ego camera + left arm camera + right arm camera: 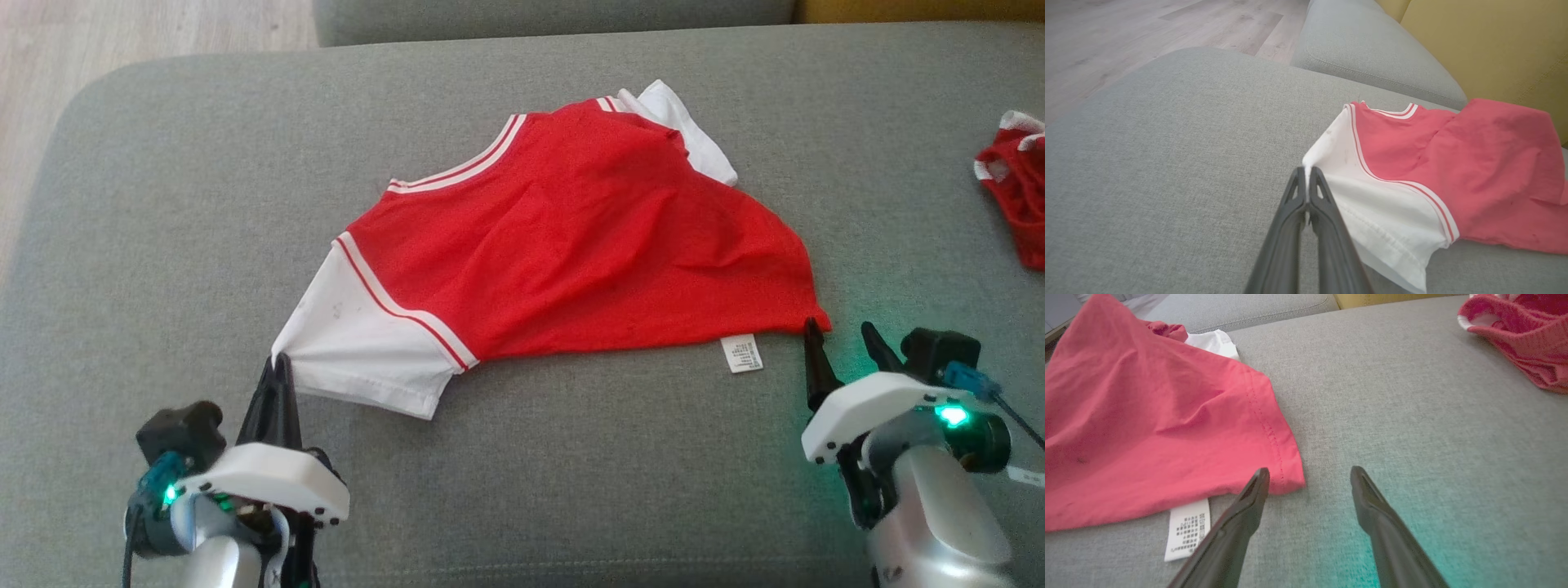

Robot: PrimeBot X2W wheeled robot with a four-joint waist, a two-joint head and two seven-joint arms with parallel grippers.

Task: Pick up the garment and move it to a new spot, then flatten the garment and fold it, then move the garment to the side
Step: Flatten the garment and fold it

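The garment (563,237) is a red T-shirt with white sleeves and striped trim, lying spread but wrinkled on the grey sofa cushion (163,245). My left gripper (279,363) is shut on the tip of the near white sleeve (1372,204), seen pinched in the left wrist view at the gripper (1306,171). My right gripper (841,331) stands open at the shirt's red hem corner (1286,473), its left finger (1249,498) touching the corner's edge and the corner's tip between the open fingers, not yet gripped. A white care label (1188,528) sticks out from under the hem.
A second red and white piece of clothing (1016,192) lies crumpled at the right edge of the cushion. The cushion's rounded left edge drops to a wooden floor (1126,36). A grey back cushion (1372,61) and a yellow one (1494,49) stand behind.
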